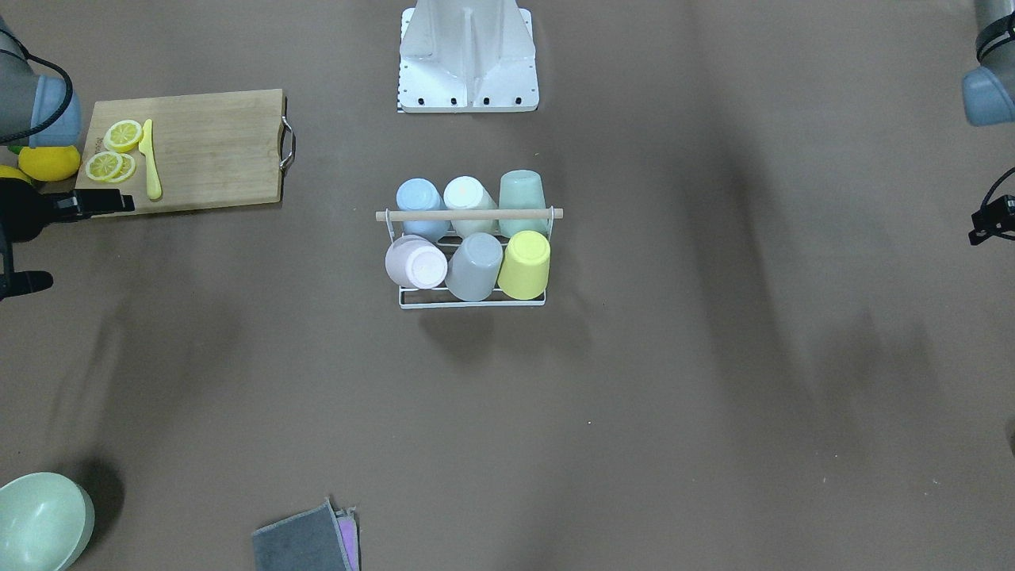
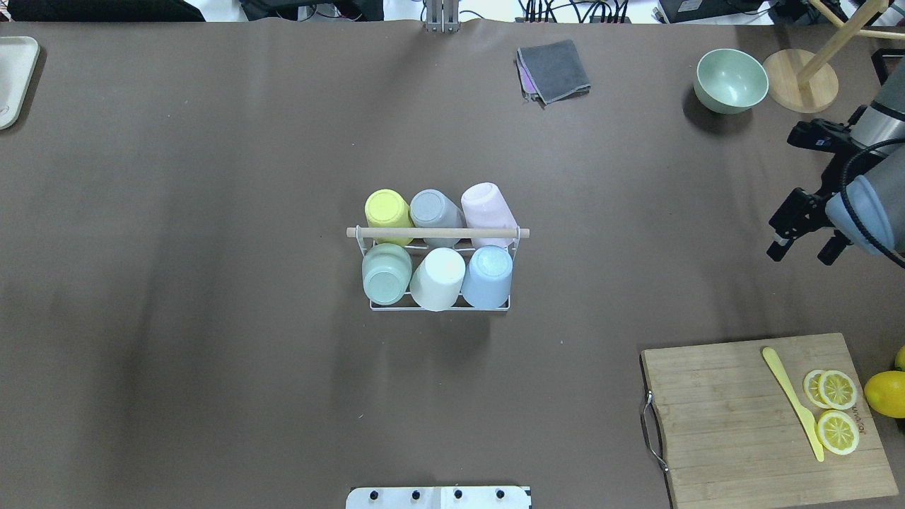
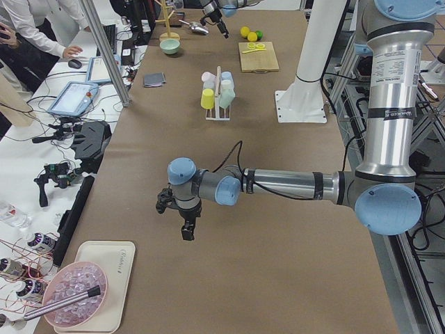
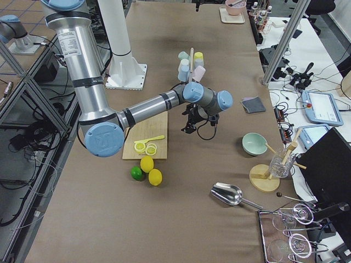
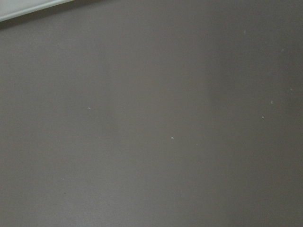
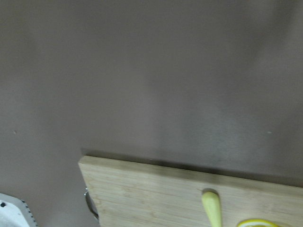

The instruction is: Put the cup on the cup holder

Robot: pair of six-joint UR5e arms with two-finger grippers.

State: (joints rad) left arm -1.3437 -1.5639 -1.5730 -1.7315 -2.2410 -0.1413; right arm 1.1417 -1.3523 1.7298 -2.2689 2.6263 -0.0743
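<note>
The white wire cup holder with its wooden rod handle stands mid-table, also in the overhead view. Several pastel cups sit upside down on its prongs, among them a yellow cup, a grey cup and a pink cup. My right gripper hangs open and empty far to the holder's right, above the table beyond the cutting board; it also shows in the front view. My left gripper hovers over bare table far from the holder; I cannot tell if it is open or shut.
A wooden cutting board with lemon slices and a yellow knife lies near right, a whole lemon beside it. A green bowl, a grey cloth and a wooden stand are far right. A tray is far left.
</note>
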